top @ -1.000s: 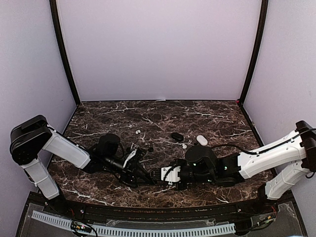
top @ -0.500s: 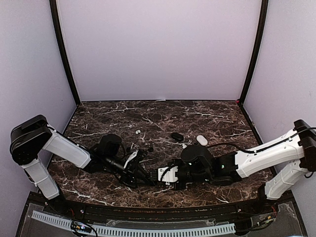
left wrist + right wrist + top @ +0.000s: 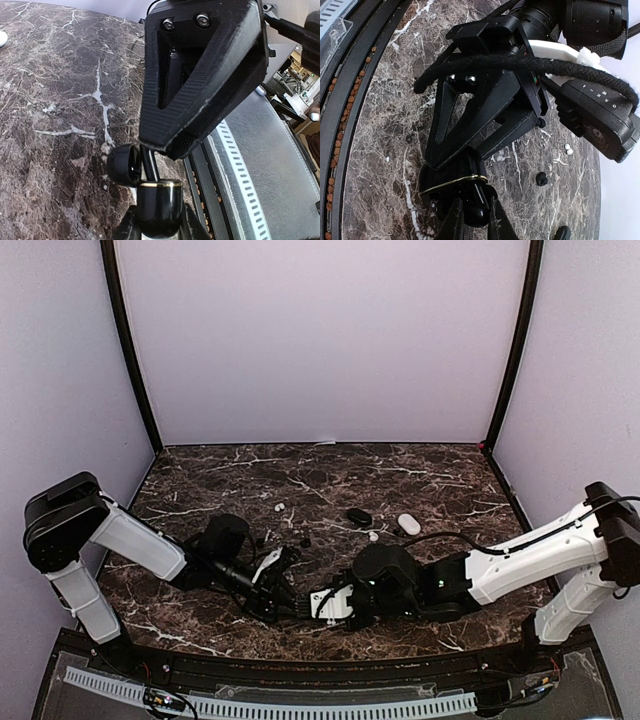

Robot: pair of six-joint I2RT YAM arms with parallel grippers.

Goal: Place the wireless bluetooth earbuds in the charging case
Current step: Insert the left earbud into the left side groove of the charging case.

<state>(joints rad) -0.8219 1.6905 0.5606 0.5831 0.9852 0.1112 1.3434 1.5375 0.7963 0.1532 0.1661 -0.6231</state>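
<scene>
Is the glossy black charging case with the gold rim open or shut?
Open: the glossy black charging case shows its gold rim bare, its round lid swung aside.

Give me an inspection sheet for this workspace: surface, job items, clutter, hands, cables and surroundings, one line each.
Surface: dark marble table with white veins; no spills seen.
Job's things: open black charging case, gold-rimmed, between the two hands; white earbuds and a black earbud loose on the marble.
Clutter: black oval case and white oval case lying farther back, apart from each other.
Hands: right hand pinches a black earbud at the charging case; left hand has its tips at the case, grip unclear.
Cables: braided black cable draped across the left hand.
Surroundings: lilac walls, black posts, slotted strip along the near edge.
</scene>
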